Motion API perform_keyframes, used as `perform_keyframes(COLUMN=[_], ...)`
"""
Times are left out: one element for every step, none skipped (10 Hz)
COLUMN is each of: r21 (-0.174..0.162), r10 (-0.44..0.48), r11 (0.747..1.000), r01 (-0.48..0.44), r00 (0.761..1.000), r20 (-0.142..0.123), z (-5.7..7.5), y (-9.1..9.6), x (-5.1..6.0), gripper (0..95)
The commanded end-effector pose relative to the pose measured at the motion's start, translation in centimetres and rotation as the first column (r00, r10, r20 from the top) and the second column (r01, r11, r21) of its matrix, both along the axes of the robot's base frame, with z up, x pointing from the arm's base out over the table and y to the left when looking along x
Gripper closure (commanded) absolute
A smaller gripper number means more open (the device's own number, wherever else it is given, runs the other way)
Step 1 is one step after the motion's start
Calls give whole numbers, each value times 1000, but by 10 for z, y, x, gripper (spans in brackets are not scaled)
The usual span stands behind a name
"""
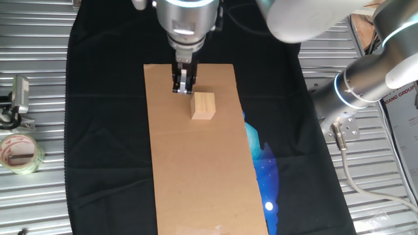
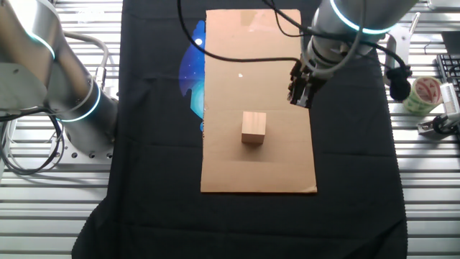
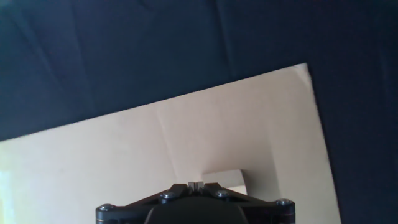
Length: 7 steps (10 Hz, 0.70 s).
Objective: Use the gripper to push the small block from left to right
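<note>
Hovering with fingers pressed together and holding nothing, the narrow black-and-metal gripper (image 1: 183,88) sits just beside the small pale tan wooden cube (image 1: 204,106) on the brown cardboard sheet (image 1: 196,176). Approach looks finished; next comes lowering and a sideways shove.

This is a robotics lab. A ribbed metal table (image 1: 39,202) with a black cloth (image 1: 104,130) lies below the gripper (image 1: 183,86); the arm's silver base (image 1: 366,78) with blue ring stands beside it.
</note>
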<state>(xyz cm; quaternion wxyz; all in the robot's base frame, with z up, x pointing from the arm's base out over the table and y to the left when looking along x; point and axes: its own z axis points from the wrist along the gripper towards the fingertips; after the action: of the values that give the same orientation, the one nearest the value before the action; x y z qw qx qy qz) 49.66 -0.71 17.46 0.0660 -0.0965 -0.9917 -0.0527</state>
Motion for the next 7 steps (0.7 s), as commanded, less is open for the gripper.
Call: perform_keyframes(r21=[65,-2,-34,-64,-104,-105,-103], r10=[89,84,99,112,128,130,127], r11=[994,996,995,992,987,987,988], r01=[-92,-84,-98,-108,-119,-118,-113], r00=[995,996,994,992,988,985,982], r20=[38,42,41,53,85,114,140], z=[-1,0,0,0,0,0,0], y=[0,0,0,0,0,0,0], x=[0,-1,0,0,0,-1,-1], gripper=[950,950,950,950,950,950,950])
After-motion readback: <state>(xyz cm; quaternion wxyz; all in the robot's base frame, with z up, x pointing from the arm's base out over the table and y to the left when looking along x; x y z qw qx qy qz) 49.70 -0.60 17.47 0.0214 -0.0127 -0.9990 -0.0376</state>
